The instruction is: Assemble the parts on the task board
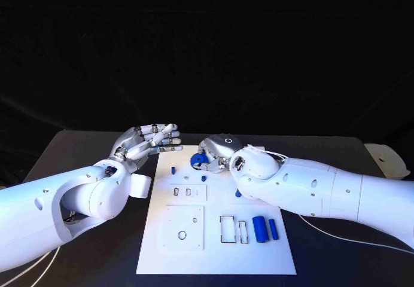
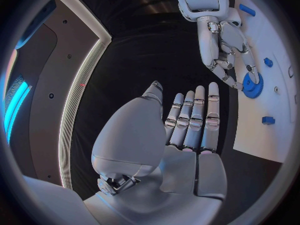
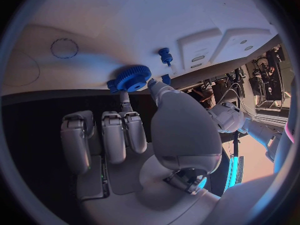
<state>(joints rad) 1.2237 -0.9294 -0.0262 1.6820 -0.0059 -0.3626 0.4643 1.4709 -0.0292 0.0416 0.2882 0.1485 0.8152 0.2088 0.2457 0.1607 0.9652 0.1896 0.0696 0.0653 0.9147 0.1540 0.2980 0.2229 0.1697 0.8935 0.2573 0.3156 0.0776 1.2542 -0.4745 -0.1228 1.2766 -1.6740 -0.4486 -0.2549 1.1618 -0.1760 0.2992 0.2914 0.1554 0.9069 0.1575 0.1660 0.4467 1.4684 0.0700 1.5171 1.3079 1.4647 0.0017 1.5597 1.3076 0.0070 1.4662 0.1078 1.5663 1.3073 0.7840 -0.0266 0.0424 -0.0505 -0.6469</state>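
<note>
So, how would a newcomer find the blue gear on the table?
Start at the white task board in the middle of the black table and go to its far end. There the right hand pinches the blue gear; it alone is round and toothed, unlike the small pegs nearby.

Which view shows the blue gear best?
The right wrist view: the gear is near and unobstructed, its teeth plain, pinched by the right robot hand. The left wrist view shows it small, at the fingertips. In the head view that hand hides part of it.
</note>
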